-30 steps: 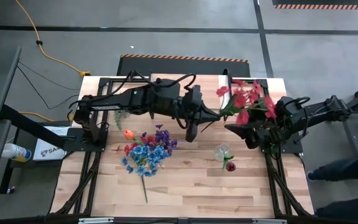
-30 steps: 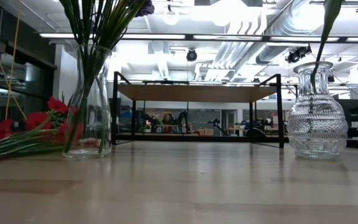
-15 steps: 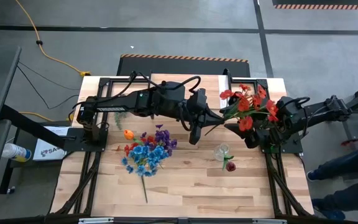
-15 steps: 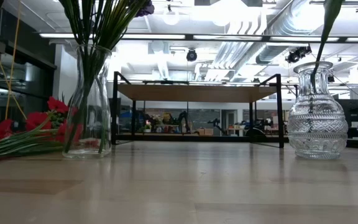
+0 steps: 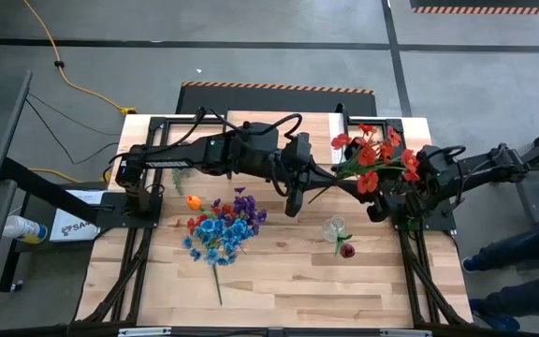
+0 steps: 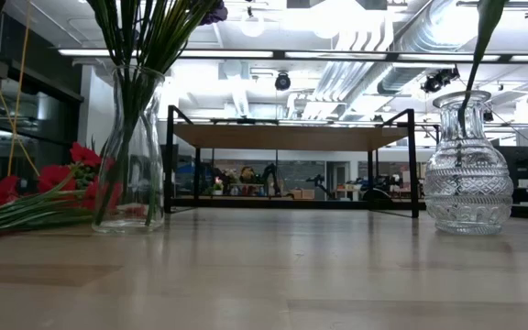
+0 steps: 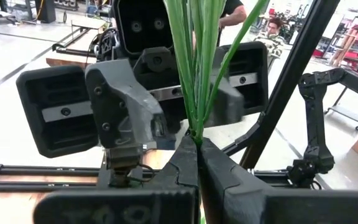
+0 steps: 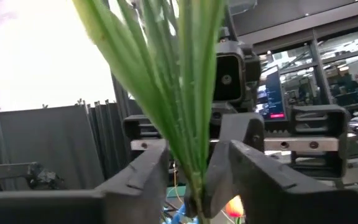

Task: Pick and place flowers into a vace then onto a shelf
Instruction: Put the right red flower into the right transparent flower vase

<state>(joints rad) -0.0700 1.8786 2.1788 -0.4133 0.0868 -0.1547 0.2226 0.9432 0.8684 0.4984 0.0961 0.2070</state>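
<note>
A red spray of the flowers (image 5: pixel 374 157) is held by its stems, upper right of the frame, clamped by the left gripper (image 5: pixel 318 178) and straddled by the right gripper (image 5: pixel 371 192), whose fingers are narrowed around the stems

The big light-wood tabletop (image 5: pixel 279 281) carries pretty much everything. A tall clear vase (image 6: pixel 132 151) stuffed with blue and purple flowers (image 5: pixel 221 227) stands on it left of center. A rounder cut-glass vase (image 6: pixel 466 165) with one stem sits well apart to its right. The shelf (image 6: pixel 291 137), a light board on thin black legs, stands at the far edge. Red blooms (image 6: pixel 26 188) lie flat beside the tall vase.
</note>
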